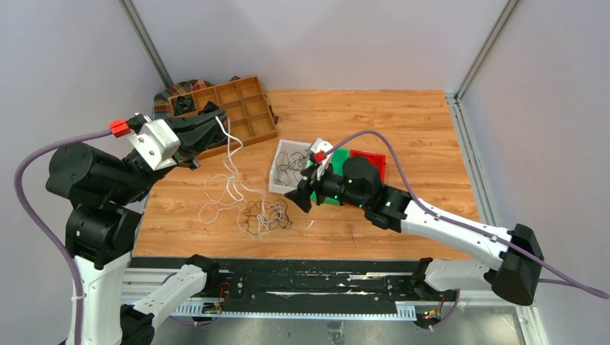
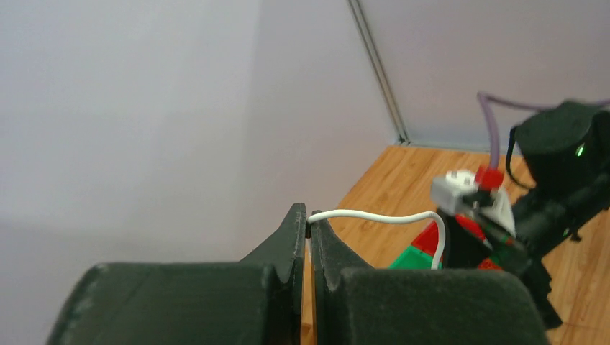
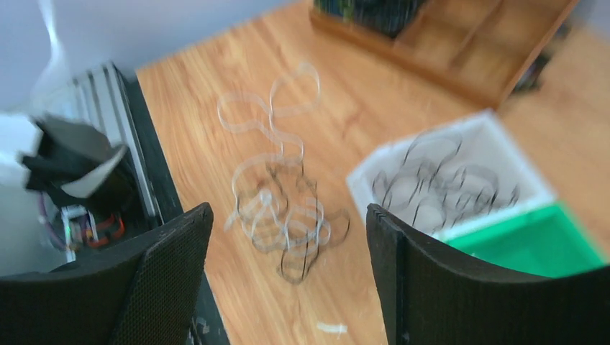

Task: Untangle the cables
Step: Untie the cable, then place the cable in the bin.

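One white cable point(image 1: 230, 147) is up off the table point(image 1: 403, 129), pinched at its top end by the left gripper point(image 1: 214, 123). The left wrist view shows it nicely: the jaws are pressed together with the thin white strand point(image 2: 374, 215) coming out right at the tips point(image 2: 308, 224) and curving off to the side.

From there the cable drops down into loose white loops on the wood, and those run into the main tangle point(image 1: 265, 215), a knotted clump of white and dark wires sitting near the front edge, roughly in the middle. It's blurry from the right wrist camera, but the tangle point(image 3: 288, 230) is plain enough.

The right gripper point(image 1: 298, 198) hovers just to the right of the clump with its fingers spread wide point(image 3: 288, 212), holding nothing.

Just behind it is a white bin point(image 1: 277, 154) with more dark loops point(image 1: 293, 167) inside, and green point(image 1: 337, 155) and red point(image 1: 370, 159) bins are beside that.

The wooden divider tray point(image 1: 244, 108) sits at the back left, near the left gripper.
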Robot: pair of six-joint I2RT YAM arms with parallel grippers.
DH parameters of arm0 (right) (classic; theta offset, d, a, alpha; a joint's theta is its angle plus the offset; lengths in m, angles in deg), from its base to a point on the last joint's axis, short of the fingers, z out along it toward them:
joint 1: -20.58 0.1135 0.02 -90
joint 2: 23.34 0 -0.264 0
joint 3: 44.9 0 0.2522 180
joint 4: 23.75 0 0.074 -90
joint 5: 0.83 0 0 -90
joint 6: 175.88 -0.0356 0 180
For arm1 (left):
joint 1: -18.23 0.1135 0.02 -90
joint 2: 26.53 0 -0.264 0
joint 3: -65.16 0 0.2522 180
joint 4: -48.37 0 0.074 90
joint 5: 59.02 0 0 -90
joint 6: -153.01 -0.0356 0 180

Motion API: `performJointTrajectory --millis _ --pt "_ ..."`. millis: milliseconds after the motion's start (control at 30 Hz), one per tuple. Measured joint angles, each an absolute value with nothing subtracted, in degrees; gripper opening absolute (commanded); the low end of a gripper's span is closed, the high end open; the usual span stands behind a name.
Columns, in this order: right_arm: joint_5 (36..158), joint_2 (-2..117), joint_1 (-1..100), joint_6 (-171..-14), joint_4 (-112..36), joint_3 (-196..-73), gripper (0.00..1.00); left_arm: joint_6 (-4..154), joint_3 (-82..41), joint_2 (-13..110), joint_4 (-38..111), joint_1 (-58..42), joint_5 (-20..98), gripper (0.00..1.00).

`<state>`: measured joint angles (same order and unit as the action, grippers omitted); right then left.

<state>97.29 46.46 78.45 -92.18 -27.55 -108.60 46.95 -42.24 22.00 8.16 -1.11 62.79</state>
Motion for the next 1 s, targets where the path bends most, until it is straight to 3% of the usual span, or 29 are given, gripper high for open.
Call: performJointTrajectory --millis 233,433,933,1000 --pt "100.4 42.1 78.5 -90.1 -28.3 -122.3 0.79 44.1 -38.6 21.8 5.5 -1.1 63.0 0.01" --pt "105.8 42.0 78.6 -90.3 -27.5 -126.6 0.79 43.9 -37.3 21.5 4.5 -1.1 63.6 0.01" --pt "102.5 56.0 84.7 -84.8 -25.7 -138.9 0.80 49.9 -35.0 22.0 4.2 -1.1 67.6 0.01" --pt "101.1 57.8 84.7 -84.2 -26.2 -140.5 0.76 50.7 -35.0 22.0 4.2 -1.1 69.2 0.01"
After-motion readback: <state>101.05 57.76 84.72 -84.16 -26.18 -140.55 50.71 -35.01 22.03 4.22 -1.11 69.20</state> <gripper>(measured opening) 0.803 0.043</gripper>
